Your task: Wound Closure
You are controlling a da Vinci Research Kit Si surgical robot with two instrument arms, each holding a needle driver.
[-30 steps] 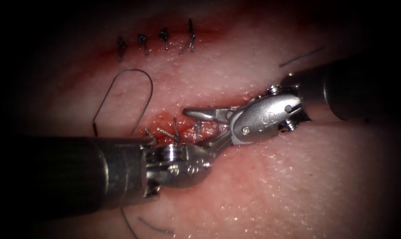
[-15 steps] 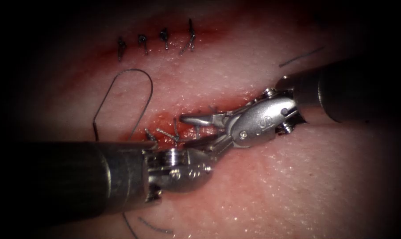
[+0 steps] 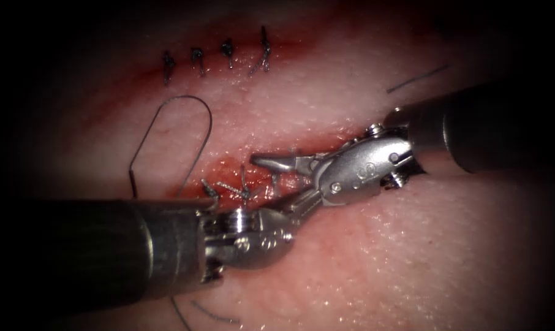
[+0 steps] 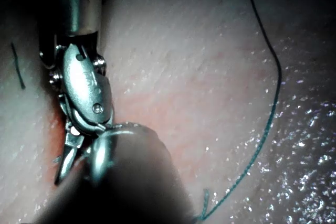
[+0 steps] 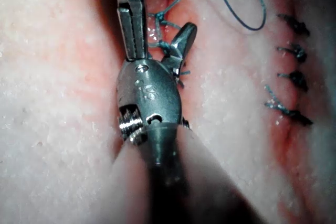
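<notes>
Pale, glistening pork tissue [image 3: 412, 245] serves as the surface, streaked with red fluid [image 3: 167, 70] around a finished row of four dark knotted stitches [image 3: 228, 52] at the top of the endoscope view. Below that row we see the open reddish cut [image 3: 225, 167], running roughly left to right, with several short teal stitch tails [image 3: 241, 187] standing up from it.

From the right comes the right arm's silver needle driver [image 3: 271, 182]. Its fingers are spread wide. The upper one [image 3: 271, 161] lies flat above the cut and the other angles down towards the left arm's tool. The right wrist view [image 5: 157, 11] confirms the spread, with a knotted tail lying in the gap, and we judge that these fingers pinch nothing.

The left arm's silver needle driver [image 3: 293, 205] reaches in from the lower left, its tip meeting the right tool just below the cut. We cannot tell what it holds, if anything.

A thin dark thread loop [image 3: 195, 104] arcs over the tissue above the left arm's shaft, its ends running down behind that shaft. Loose cut ends of thread [image 3: 415, 79] lie farther out. Where the needle lies we cannot tell.

In our judgement the relation that matters is the stitch tails, which stand upright across the cut's long axis, between the right tool's spread fingers. That makes the right arm the nearer one.
</notes>
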